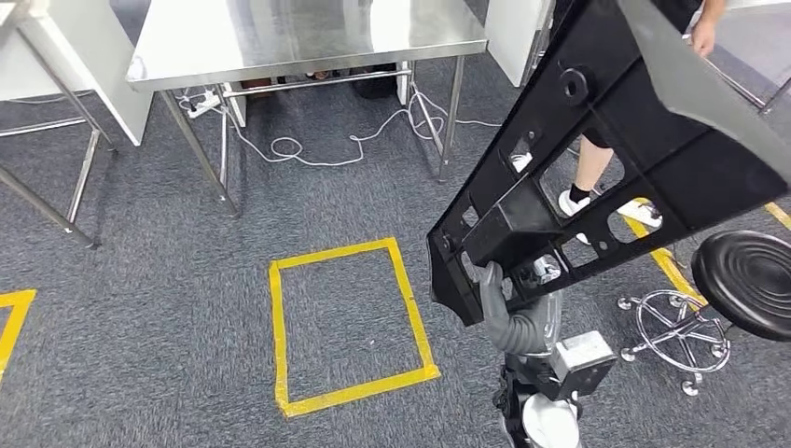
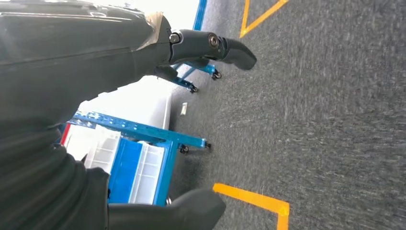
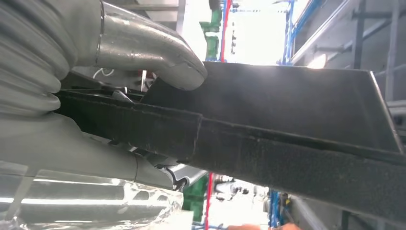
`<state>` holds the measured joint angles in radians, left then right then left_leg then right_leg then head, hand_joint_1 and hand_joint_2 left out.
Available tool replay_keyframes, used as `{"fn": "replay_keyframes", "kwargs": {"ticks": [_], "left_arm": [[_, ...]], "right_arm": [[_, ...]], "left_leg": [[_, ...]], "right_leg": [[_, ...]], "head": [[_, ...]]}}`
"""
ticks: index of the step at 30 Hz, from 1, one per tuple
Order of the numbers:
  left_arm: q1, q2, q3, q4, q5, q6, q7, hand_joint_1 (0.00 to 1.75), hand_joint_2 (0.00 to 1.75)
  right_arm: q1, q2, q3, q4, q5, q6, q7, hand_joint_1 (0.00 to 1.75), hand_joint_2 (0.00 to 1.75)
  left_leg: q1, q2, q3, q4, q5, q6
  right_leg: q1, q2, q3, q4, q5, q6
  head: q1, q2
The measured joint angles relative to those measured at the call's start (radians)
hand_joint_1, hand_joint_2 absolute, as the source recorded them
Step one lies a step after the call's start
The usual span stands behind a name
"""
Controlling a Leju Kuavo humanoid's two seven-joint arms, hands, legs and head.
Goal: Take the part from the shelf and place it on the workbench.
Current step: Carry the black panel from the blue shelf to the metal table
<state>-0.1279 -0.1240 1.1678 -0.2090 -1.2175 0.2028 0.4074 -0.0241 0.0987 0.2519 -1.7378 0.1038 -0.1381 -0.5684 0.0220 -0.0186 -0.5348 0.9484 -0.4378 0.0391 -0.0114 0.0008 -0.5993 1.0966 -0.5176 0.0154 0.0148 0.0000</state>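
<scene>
- One long black part [image 1: 597, 159] fills the right side of the head view, held in the air above the carpet [image 1: 187, 308].
- Its long axis runs on a slant: the low end sits at the right hand [image 1: 508, 313], and the rest rises away toward the far right, where it passes out of the picture.
- The part is a flat moulded panel with cut-out windows; the carpet and a person's shoe [image 1: 571, 202] show through them.
- The right hand grips the low end, its grey fingers hooked over the edge; in the right wrist view a grey thumb [image 3: 158, 52] presses on one face of the part [image 3: 287, 139] and the rest of the hand lies under it.
- The left hand [image 2: 143, 96] holds nothing; in its wrist view its dark fingers [image 2: 225, 48] stand apart over the carpet, with a blue cart [image 2: 139, 153] beyond.
- The steel workbench [image 1: 308, 37] stands at the far side of the head view, well apart from the part.
- A yellow tape rectangle [image 1: 350, 327] lies on the carpet between the bench and the robot, just left of the part's low end.
- A black stool [image 1: 746, 280] stands at the right, below the part.
</scene>
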Motion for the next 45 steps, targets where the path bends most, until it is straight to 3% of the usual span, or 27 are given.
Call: {"fn": "replay_keyframes", "kwargs": {"ticks": [2, 3, 4, 6, 7, 9, 11, 13, 14, 16, 18, 19, 20, 22, 23, 25, 27, 29, 32, 33, 34, 35, 37, 38, 40, 43, 45], "left_arm": [[0.0, -0.001, 0.001, 0.0, 0.002, 0.001, 0.0, 0.0, 1.75], [0.001, -0.002, 0.001, 0.0, 0.002, 0.001, 0.0, 0.0, 1.75], [0.002, -0.003, 0.001, 0.0, 0.003, 0.001, 0.0, 0.0, 1.75], [0.004, -0.004, 0.001, 0.0, 0.003, 0.001, 0.0, 0.0, 1.75], [0.004, -0.004, 0.001, 0.0, 0.003, 0.001, 0.0, 0.0, 1.75], [0.004, -0.004, 0.001, 0.0, 0.003, 0.002, 0.0, 0.0, 1.75], [0.004, -0.004, 0.001, 0.0, 0.003, 0.002, 0.0, 0.0, 1.75], [0.004, -0.005, 0.001, 0.0, 0.003, 0.002, 0.0, 0.0, 1.75], [0.004, -0.005, 0.001, 0.0, 0.003, 0.002, 0.0, 0.0, 1.75], [0.004, -0.005, 0.001, 0.0, 0.003, 0.002, 0.0, 0.0, 1.75], [0.005, -0.005, 0.002, 0.0, 0.003, 0.002, 0.0, 0.0, 1.75], [0.006, -0.005, 0.002, 0.0, 0.003, 0.002, 0.0, 0.0, 1.75], [0.006, -0.005, 0.002, 0.0, 0.003, 0.002, 0.0, 0.0, 1.75], [0.006, -0.003, 0.002, 0.0, 0.003, 0.002, 0.0, 0.0, 1.75], [0.005, -0.002, 0.002, 0.0, 0.003, 0.003, 0.0, 0.0, 1.75], [0.003, 0.0, 0.001, -0.001, 0.003, 0.003, 0.0, 0.0, 1.75], [0.003, 0.0, 0.002, -0.001, 0.003, 0.004, 0.0, 0.0, 1.75], [0.003, 0.0, 0.002, -0.002, 0.003, 0.004, 0.0, 0.0, 1.75], [0.003, -0.003, 0.002, -0.002, 0.003, 0.004, 0.0, 0.0, 1.75], [0.003, -0.004, 0.002, -0.002, 0.003, 0.004, 0.0, 0.0, 1.75], [0.004, -0.005, 0.002, -0.002, 0.003, 0.004, 0.0, 0.0, 1.75], [0.004, -0.006, 0.002, -0.002, 0.003, 0.004, 0.0, 0.0, 1.75], [0.005, -0.007, 0.002, -0.002, 0.003, 0.004, 0.0, 0.0, 1.75], [0.005, -0.007, 0.002, -0.002, 0.003, 0.004, 0.0, 0.0, 1.75], [0.005, -0.008, 0.002, -0.002, 0.003, 0.004, 0.0, 0.0, 1.75], [0.004, -0.009, 0.002, -0.002, 0.003, 0.007, 0.0, 0.0, 1.75], [0.003, -0.009, 0.001, -0.003, 0.0, 0.012, 0.0, 0.0, 1.75]], "right_arm": [[0.005, -0.001, -0.001, 0.004, -0.001, 0.006, -0.001, 1.75, 1.75], [0.008, -0.002, -0.001, 0.008, -0.002, 0.008, -0.001, 1.75, 1.75], [0.01, -0.002, -0.001, 0.011, -0.002, 0.008, -0.001, 1.75, 1.75], [0.011, -0.002, -0.001, 0.015, -0.002, 0.009, -0.001, 1.75, 1.75], [0.01, -0.002, -0.001, 0.016, -0.003, 0.009, -0.001, 1.75, 1.75], [0.01, -0.001, -0.002, 0.019, -0.003, 0.01, -0.001, 1.75, 1.75], [0.011, -0.001, -0.003, 0.021, -0.003, 0.011, -0.001, 1.75, 1.75], [0.01, 0.0, -0.004, 0.022, -0.004, 0.011, -0.001, 1.75, 1.75], [0.01, 0.001, -0.005, 0.022, -0.004, 0.011, -0.001, 1.75, 1.75], [0.01, 0.001, -0.006, 0.023, -0.004, 0.011, -0.001, 1.75, 1.75], [0.011, 0.002, -0.006, 0.025, -0.004, 0.011, -0.001, 1.75, 1.75], [0.011, 0.002, -0.006, 0.026, -0.004, 0.011, -0.001, 1.75, 1.75], [0.011, 0.002, -0.006, 0.026, -0.004, 0.011, -0.001, 1.75, 1.75], [0.01, 0.003, -0.006, 0.026, -0.004, 0.011, -0.001, 1.75, 1.75], [0.009, 0.004, -0.006, 0.026, -0.004, 0.011, -0.001, 1.75, 1.75], [0.009, 0.006, -0.007, 0.027, -0.004, 0.011, -0.001, 1.75, 1.75], [0.009, 0.007, -0.007, 0.026, -0.004, 0.011, -0.001, 1.75, 1.75], [0.008, 0.007, -0.007, 0.025, -0.004, 0.011, -0.002, 1.75, 1.75], [0.007, 0.005, -0.007, 0.026, -0.004, 0.011, -0.003, 1.75, 1.75], [0.009, 0.004, -0.007, 0.027, -0.004, 0.011, -0.003, 1.75, 1.75], [0.011, 0.003, -0.008, 0.028, -0.004, 0.011, -0.002, 1.75, 1.75], [0.012, 0.003, -0.008, 0.029, -0.004, 0.011, -0.002, 1.75, 1.75], [0.013, 0.003, -0.008, 0.03, -0.004, 0.01, -0.002, 1.75, 1.75], [0.012, 0.003, -0.008, 0.03, -0.004, 0.01, -0.002, 1.75, 1.75], [0.012, 0.002, -0.008, 0.031, -0.004, 0.01, -0.002, 1.75, 1.75], [0.012, 0.004, -0.01, 0.031, -0.005, 0.01, -0.002, 1.75, 1.75], [0.009, 0.007, -0.012, 0.031, -0.005, 0.01, -0.002, 1.75, 1.75]], "left_leg": [[0.001, 0.0, 0.002, -0.001, -0.002, -0.001], [0.002, 0.0, 0.003, -0.001, -0.004, -0.004], [0.004, -0.001, 0.005, 0.001, -0.007, -0.008], [0.01, -0.005, 0.012, 0.006, -0.016, -0.021], [0.011, -0.007, 0.013, 0.012, -0.024, -0.031], [0.009, -0.01, 0.012, 0.023, -0.037, -0.047], [0.012, -0.01, 0.012, 0.026, -0.043, -0.053], [0.018, -0.001, 0.005, 0.049, -0.057, -0.057], [0.019, 0.005, -0.012, 0.086, -0.076, -0.059], [0.017, 0.015, -0.083, 0.216, -0.131, -0.059], [0.014, 0.016, -0.161, 0.333, -0.159, -0.052], [0.011, 0.016, -0.179, 0.344, -0.144, -0.044], [0.005, 0.016, -0.176, 0.316, -0.11, -0.033], [-0.013, 0.019, -0.127, 0.188, -0.027, 0.004], [-0.022, 0.024, -0.103, 0.132, -0.003, 0.021], [-0.034, 0.03, -0.082, 0.085, 0.001, 0.041], [-0.035, 0.028, -0.072, 0.066, 0.002, 0.044], [-0.029, 0.027, -0.052, 0.04, 0.008, 0.041], [-0.024, 0.024, -0.036, 0.028, 0.004, 0.035], [-0.023, 0.023, -0.033, 0.029, 0.0, 0.031], [-0.022, 0.02, -0.03, 0.029, -0.004, 0.027], [-0.02, 0.018, -0.024, 0.03, -0.008, 0.022], [-0.016, 0.013, -0.01, 0.034, -0.021, 0.008], [-0.016, 0.011, -0.005, 0.037, -0.029, 0.0], [-0.018, 0.01, -0.001, 0.042, -0.04, -0.013], [-0.01, 0.011, -0.002, 0.051, -0.051, -0.027], [-0.005, 0.014, -0.032, 0.118, -0.087, -0.038]], "right_leg": [[-0.004, 0.001, -0.072, 0.131, -0.048, -0.002], [-0.007, 0.0, -0.095, 0.167, -0.055, 0.003], [-0.011, 0.0, -0.098, 0.166, -0.046, 0.012], [-0.022, 0.0, -0.045, 0.052, 0.013, 0.038], [-0.024, 0.003, -0.01, -0.014, 0.038, 0.045], [-0.026, 0.008, 0.028, -0.086, 0.059, 0.037], [-0.022, 0.011, 0.03, -0.087, 0.054, 0.015], [-0.02, 0.011, 0.034, -0.085, 0.049, 0.0], [-0.018, 0.01, 0.037, -0.085, 0.047, -0.005], [-0.011, 0.009, 0.042, -0.085, 0.042, -0.014], [-0.001, 0.008, 0.046, -0.085, 0.036, -0.023], [0.005, 0.008, 0.05, -0.085, 0.033, -0.027], [0.011, 0.008, 0.056, -0.085, 0.029, -0.031], [0.02, 0.007, 0.071, -0.088, 0.02, -0.037], [0.024, 0.007, 0.076, -0.089, 0.016, -0.037], [0.024, 0.005, 0.078, -0.093, 0.011, -0.032], [0.023, 0.002, 0.079, -0.096, 0.008, -0.026], [0.025, 0.001, 0.066, -0.065, -0.007, -0.021], [0.016, 0.001, -0.036, 0.115, -0.069, -0.016], [0.011, 0.001, -0.071, 0.168, -0.081, -0.01], [0.005, 0.0, -0.09, 0.186, -0.077, 0.0], [-0.001, 0.0, -0.087, 0.162, -0.054, 0.014], [-0.014, 0.0, -0.034, 0.029, 0.018, 0.04], [-0.017, 0.0, -0.005, -0.033, 0.045, 0.044], [-0.017, 0.002, 0.023, -0.088, 0.063, 0.033], [-0.016, 0.004, 0.028, -0.091, 0.06, 0.008], [-0.021, 0.005, 0.036, -0.094, 0.055, -0.006]], "head": [[0.002, 0.0], [0.003, 0.0], [0.003, 0.0], [0.003, 0.0], [0.005, 0.0], [0.005, 0.0], [0.003, 0.0], [0.002, 0.0], [0.001, 0.0], [-0.001, 0.0], [-0.001, 0.0], [-0.001, 0.0], [-0.001, 0.0], [0.0, 0.0], [0.002, 0.0], [0.002, 0.0], [-0.001, 0.0], [0.001, 0.0], [0.002, 0.0], [0.002, 0.0], [0.002, 0.0], [0.002, 0.0], [0.003, 0.0], [0.003, 0.0], [0.002, 0.0], [0.0, 0.0], [-0.004, 0.0]]}}
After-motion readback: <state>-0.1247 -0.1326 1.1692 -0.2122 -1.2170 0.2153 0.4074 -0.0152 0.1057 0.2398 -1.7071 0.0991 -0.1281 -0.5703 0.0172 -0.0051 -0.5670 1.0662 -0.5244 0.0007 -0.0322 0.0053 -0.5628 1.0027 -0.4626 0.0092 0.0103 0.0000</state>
